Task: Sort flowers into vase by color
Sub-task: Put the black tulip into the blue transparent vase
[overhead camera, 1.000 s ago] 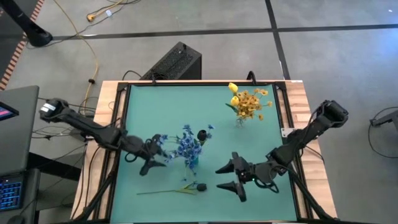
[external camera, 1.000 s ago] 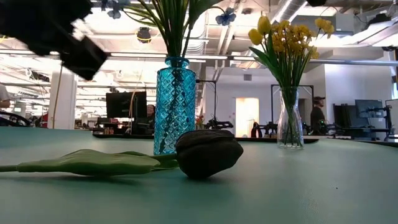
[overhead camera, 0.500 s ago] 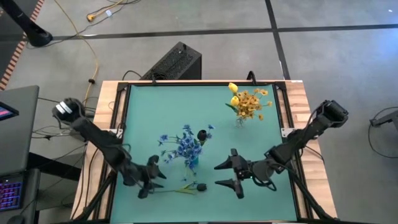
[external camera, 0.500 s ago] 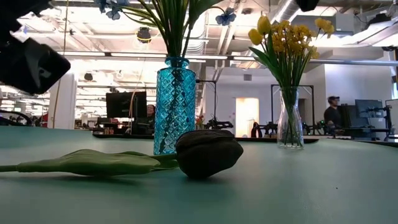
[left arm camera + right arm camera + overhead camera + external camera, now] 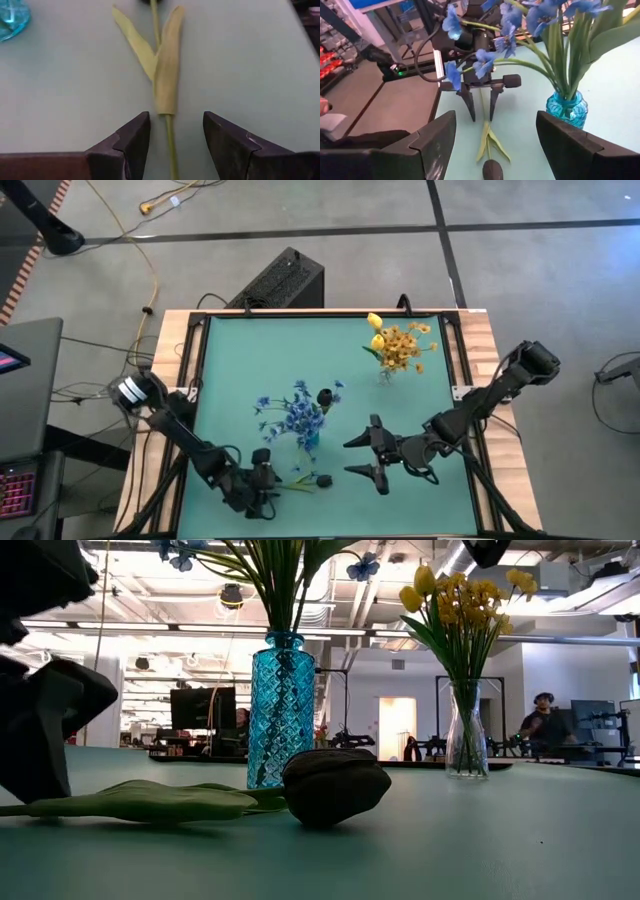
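Teal matting covers the table (image 5: 230,360), where the blue faceted glass vase (image 5: 280,710) of blue sprays stands just behind the last loose flower, a dark-budded stem with thin green stalk and long leaves (image 5: 161,70) lying flat. Left gripper (image 5: 174,135) straddles that stalk, fingers apart; the right gripper (image 5: 362,459) waits nearby, also spread. Light, springy and probably slippery plastic, the stem seems best pinched low on the bare stalk, below the soft leaves.

Table (image 5: 240,370): teal green surface. Blue vase (image 5: 280,710): translucent turquoise, diamond-cut pattern, holding blue small-bloom sprays (image 5: 296,412). Clear vase (image 5: 467,745): yellow tulips (image 5: 375,322) and yellow small-bloom sprays (image 5: 405,348). Loose flower (image 5: 335,786): blackish bud, green leaves.
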`<state>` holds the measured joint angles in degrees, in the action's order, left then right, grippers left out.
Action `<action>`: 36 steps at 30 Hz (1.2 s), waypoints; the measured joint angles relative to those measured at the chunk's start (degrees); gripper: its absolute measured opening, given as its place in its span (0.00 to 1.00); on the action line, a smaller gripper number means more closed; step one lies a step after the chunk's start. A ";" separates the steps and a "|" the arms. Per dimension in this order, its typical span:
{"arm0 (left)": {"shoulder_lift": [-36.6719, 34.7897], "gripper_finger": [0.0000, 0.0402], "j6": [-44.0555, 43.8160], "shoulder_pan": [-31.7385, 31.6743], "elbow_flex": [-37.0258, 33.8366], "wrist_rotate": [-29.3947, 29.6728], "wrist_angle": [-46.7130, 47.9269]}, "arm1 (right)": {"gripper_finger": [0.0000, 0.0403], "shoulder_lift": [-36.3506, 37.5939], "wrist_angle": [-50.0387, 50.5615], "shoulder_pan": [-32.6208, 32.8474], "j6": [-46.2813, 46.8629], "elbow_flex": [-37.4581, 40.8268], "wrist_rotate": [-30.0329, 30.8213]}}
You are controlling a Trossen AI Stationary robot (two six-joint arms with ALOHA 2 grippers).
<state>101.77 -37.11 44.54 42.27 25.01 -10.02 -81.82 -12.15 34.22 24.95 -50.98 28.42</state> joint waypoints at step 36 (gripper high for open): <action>-8.63 0.00 18.36 1.44 0.36 2.91 -17.73 | 0.75 0.00 0.23 9.69 2.02 0.00 0.07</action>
<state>93.14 -18.75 45.98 42.63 27.92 -27.76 -81.82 -11.91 43.91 26.97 -50.98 28.49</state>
